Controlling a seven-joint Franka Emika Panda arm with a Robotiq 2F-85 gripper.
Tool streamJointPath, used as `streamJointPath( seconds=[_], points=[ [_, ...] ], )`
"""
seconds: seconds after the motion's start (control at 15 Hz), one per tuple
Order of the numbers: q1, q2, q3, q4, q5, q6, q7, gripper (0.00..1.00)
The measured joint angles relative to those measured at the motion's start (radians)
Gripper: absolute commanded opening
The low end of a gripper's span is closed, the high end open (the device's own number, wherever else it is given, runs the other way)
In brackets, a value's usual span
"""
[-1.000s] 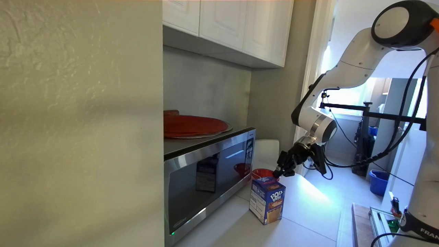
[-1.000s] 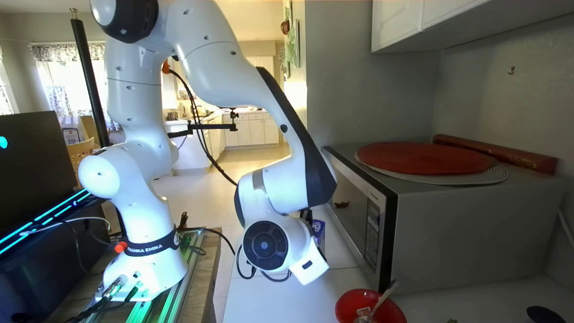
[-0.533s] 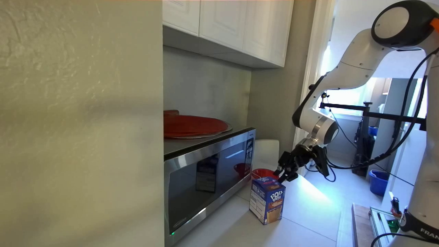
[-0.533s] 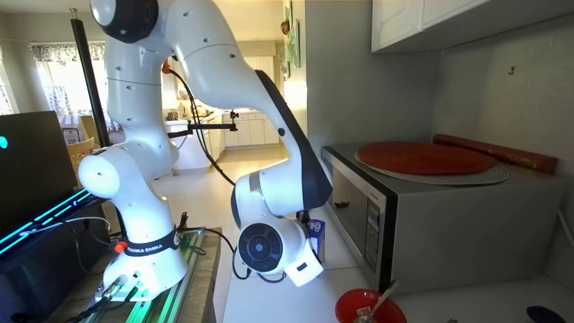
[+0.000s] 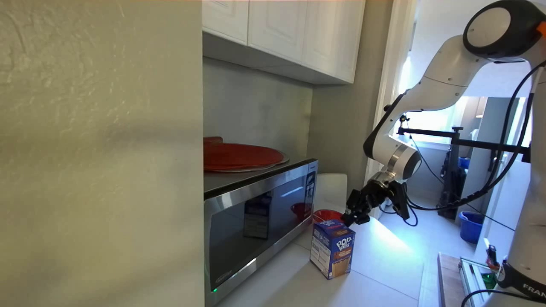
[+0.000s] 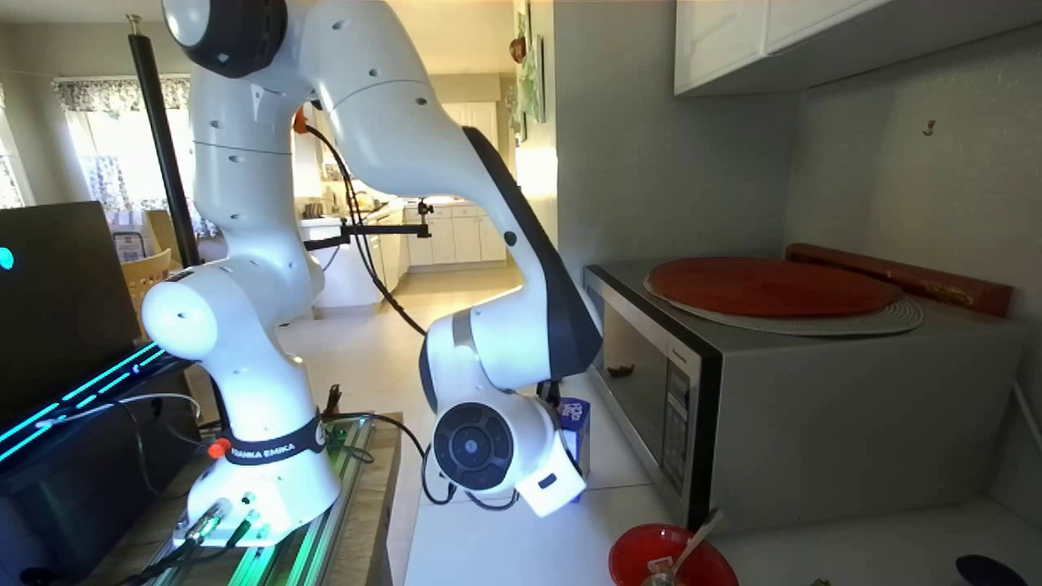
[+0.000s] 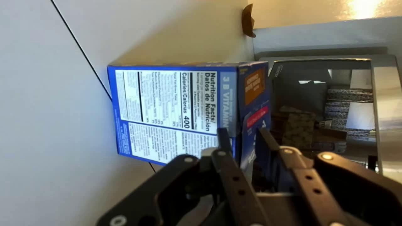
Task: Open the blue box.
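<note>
The blue box [image 5: 332, 251] stands upright on the white counter before the microwave, with its top looking closed in this exterior view. The arm partly hides it in an exterior view [image 6: 577, 417]. In the wrist view the box [image 7: 169, 94] lies sideways in the picture, its nutrition side facing the camera. My gripper [image 7: 242, 133] is partly open, its fingers apart at the box's top edge. One fingertip [image 7: 223, 136] shows in front of the nutrition side, the other over the top flap [image 7: 256, 121]. Contact is unclear. The gripper [image 5: 348, 219] is at the box's top rear corner.
The microwave [image 5: 260, 226] stands close beside the box, with a red mat [image 6: 773, 286] on top. A red bowl [image 5: 327, 215] holding a utensil is behind the box; it also shows in an exterior view [image 6: 672, 557]. White cabinets [image 5: 281, 30] hang above.
Over the last second the gripper shifted slightly away from the microwave and spread its fingers. In the last half second the fingers came closer together. The box has not visibly moved.
</note>
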Motion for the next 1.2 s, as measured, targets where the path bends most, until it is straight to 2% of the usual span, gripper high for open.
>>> streamJointPath(
  seconds=[0.4,0.73,1.2],
  points=[
    [0.000,-0.008,0.000,0.000,0.000,0.000,0.000,0.26],
    [0.001,-0.015,0.001,-0.001,0.000,0.000,0.000,0.19],
    [0.002,-0.024,0.006,-0.013,0.000,0.000,0.000,0.21]
  ],
)
